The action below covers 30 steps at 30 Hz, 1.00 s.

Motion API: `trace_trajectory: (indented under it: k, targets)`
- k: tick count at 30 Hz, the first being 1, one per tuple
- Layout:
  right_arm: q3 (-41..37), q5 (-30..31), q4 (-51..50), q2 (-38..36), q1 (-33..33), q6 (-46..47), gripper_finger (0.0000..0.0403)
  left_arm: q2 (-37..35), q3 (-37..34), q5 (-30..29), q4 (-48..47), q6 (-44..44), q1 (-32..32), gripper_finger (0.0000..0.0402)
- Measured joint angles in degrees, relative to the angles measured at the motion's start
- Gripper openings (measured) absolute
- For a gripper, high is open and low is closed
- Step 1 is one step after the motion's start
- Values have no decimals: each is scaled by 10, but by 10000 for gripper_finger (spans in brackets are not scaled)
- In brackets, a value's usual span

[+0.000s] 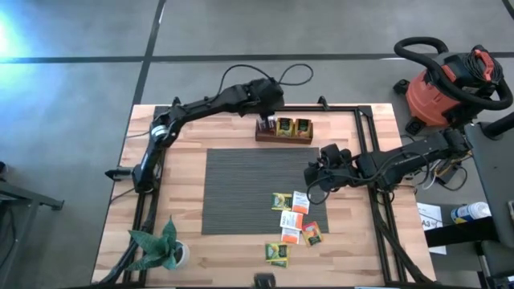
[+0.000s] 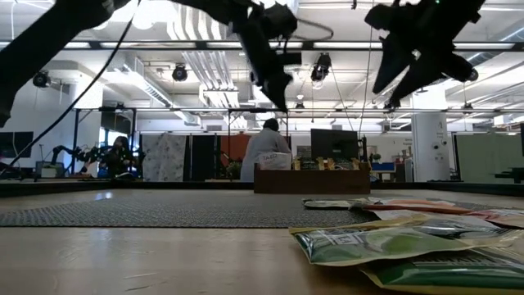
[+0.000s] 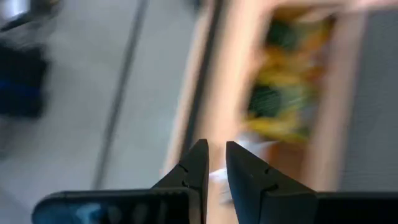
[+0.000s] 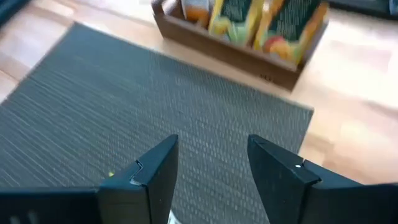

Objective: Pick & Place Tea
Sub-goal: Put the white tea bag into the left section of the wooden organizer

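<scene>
Several flat tea packets (image 1: 293, 218) lie loose on the right near part of the grey mat (image 1: 241, 189); they also fill the foreground of the low view (image 2: 385, 238). More packets stand upright in a wooden box (image 1: 283, 135) at the table's far edge, also visible in the right wrist view (image 4: 249, 50). My left gripper (image 1: 263, 119) hovers above the box's left end, its fingers (image 3: 216, 158) only a narrow gap apart, with nothing seen hanging from them. My right gripper (image 1: 315, 181) hangs open above the mat's right edge (image 4: 211, 146), just beyond the loose packets.
A potted plant (image 1: 157, 250) stands at the near left corner of the table. A red shop vacuum (image 1: 450, 80) sits on the floor beyond the far right corner. Black frame rails (image 1: 371, 160) run along the table's sides. A person (image 2: 266, 147) stands in the room behind.
</scene>
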Motion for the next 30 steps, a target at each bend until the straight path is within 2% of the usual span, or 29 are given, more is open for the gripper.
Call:
trace_trajectory:
  k: [5,7,13,18,21,26,30]
  targets:
    - [-40,-74,6,0,-4,70,189,-29,-25,211,-9,-41,-43,51]
    - [-63,-111,23,0,-3,98,189,-42,-47,259,-7,-51,-65,51]
    - [-128,-207,164,2,-2,119,189,-73,-140,272,26,-41,-141,51]
    - [-165,-224,177,3,-1,178,189,-73,-214,273,74,-53,-195,51]
    - [-181,-239,179,3,-1,194,189,-74,-258,273,150,-79,-221,51]
    - [-195,-291,183,3,-1,182,189,-74,-302,274,277,-167,-252,51]
    - [-199,-315,190,3,-1,124,189,-75,-334,300,393,-266,-272,51]
